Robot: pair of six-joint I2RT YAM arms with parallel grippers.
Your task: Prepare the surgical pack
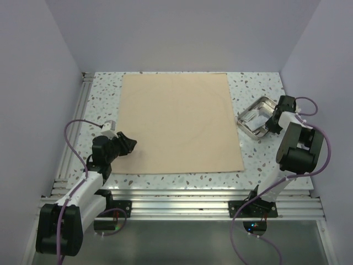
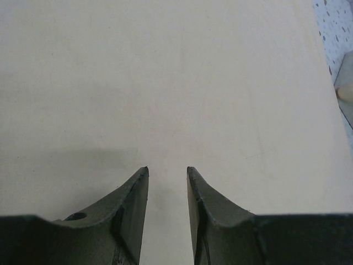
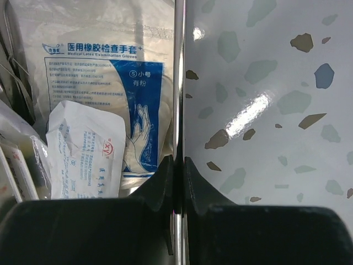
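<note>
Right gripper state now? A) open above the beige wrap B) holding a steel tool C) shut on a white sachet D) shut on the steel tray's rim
D: in the right wrist view the right gripper has a finger pressed on each side of the tray rim; the sachets lie untouched inside.

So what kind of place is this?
Probably a robot lab bench staged for medical prep, not a real clinic: bare lilac walls boxing in a speckled tabletop, a flat beige wrap sheet, and a shiny steel tray holding white latex-glove packets.
</note>
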